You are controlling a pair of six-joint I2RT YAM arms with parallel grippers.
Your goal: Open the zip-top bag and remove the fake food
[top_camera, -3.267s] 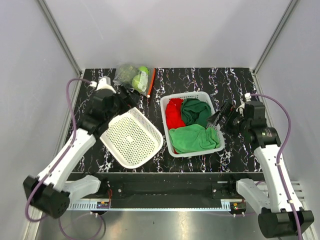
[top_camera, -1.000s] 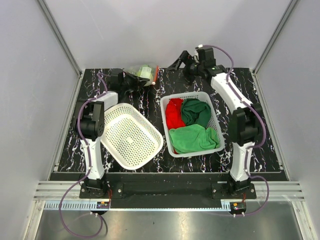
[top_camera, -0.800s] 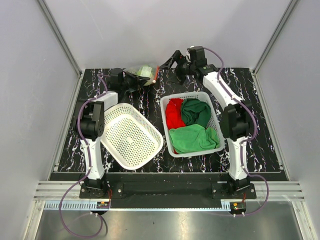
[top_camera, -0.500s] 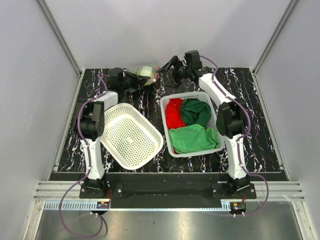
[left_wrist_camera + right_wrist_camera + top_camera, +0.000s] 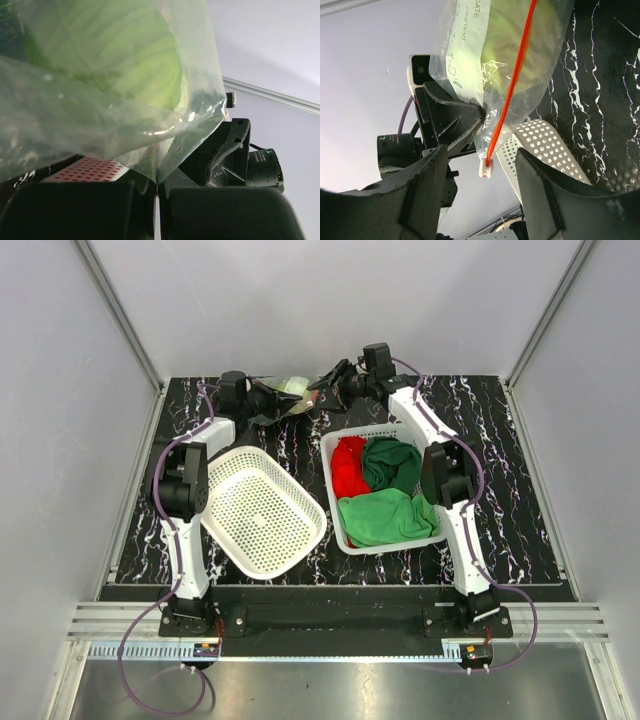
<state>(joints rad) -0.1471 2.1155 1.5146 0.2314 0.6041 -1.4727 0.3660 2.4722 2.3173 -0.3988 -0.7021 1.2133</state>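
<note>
Landmark: cloth basket on the bench; I take every place below from it.
Zip-top bag: held just beyond the basket's far-left corner, strung between my two arms. It appears lifted off the bench.
Fake food: inside the bag. A pale cabbage-like ball presses against the film; I cannot separate the other pieces.
Left end effector: clamped tight on a fold of the bag's plastic, on the side away from the basket. I judge it serves as an anchor for the zip to be pulled against.
Right end effector: on the basket side of the bag, jaws apart and straddling the white slider tab. I see no contact.
Zip strip: red, runs straight down to the tab and looks sealed.
Step, my judgement: pinch the tab, then draw it along the strip.
Risk: the floppy film may slip or bunch.
Empty basket: left of the cloth basket, probably for the food.
</note>
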